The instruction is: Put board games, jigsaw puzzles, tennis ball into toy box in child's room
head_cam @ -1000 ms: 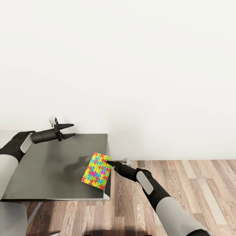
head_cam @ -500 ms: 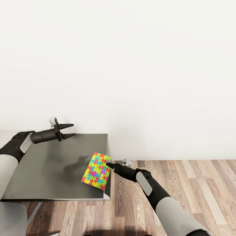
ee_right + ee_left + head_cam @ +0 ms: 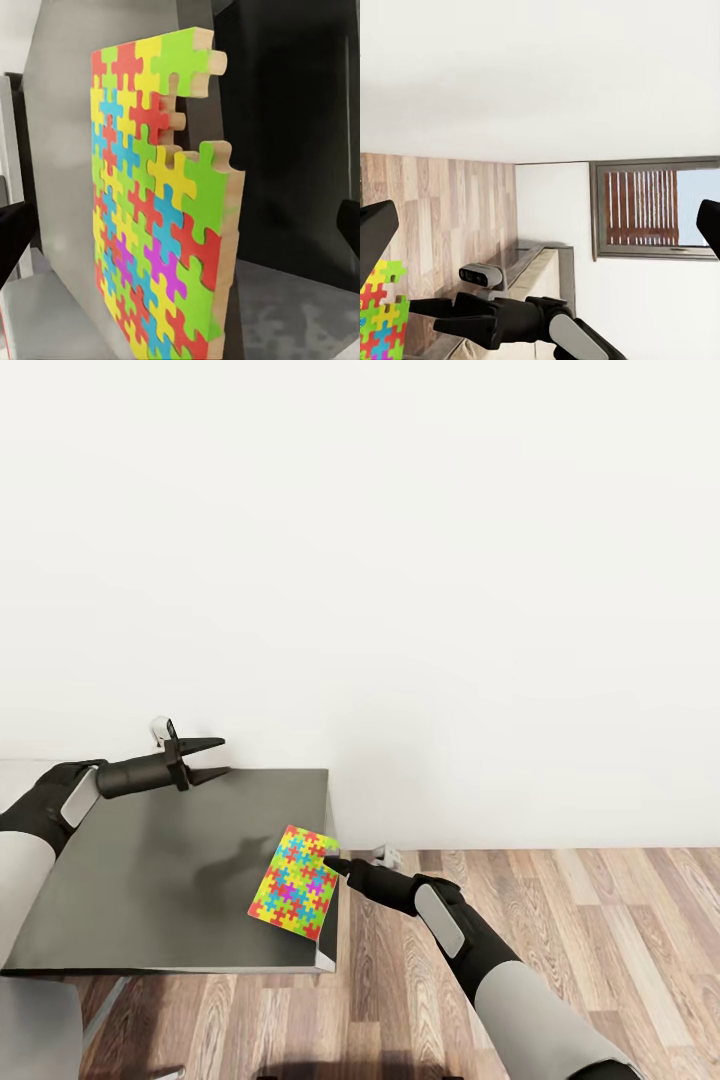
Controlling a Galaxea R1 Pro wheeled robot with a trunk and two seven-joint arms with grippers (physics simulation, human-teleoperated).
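One jigsaw puzzle [image 3: 295,880] with interlocking yellow, green, red and blue pieces lies flat on the dark grey section of the table [image 3: 150,880], close to its right edge. My right gripper [image 3: 333,863] is at the puzzle's right edge, open. In the right wrist view the puzzle [image 3: 161,217] is close up between the two spread fingers [image 3: 15,240]. My left gripper [image 3: 222,755] hovers open and holding nothing over the table's far side, well left of the puzzle. The left wrist view catches a corner of the puzzle [image 3: 379,315] and my right arm [image 3: 510,319].
A plain white wall [image 3: 400,560] rises right behind the table. Wooden floor [image 3: 560,920] lies to the right of the table's edge [image 3: 332,840]. A paler table section [image 3: 12,770] joins at the far left. A window [image 3: 652,217] shows in the left wrist view.
My right gripper has crept slightly closer along the puzzle's right edge. The left arm and the puzzle have not moved.
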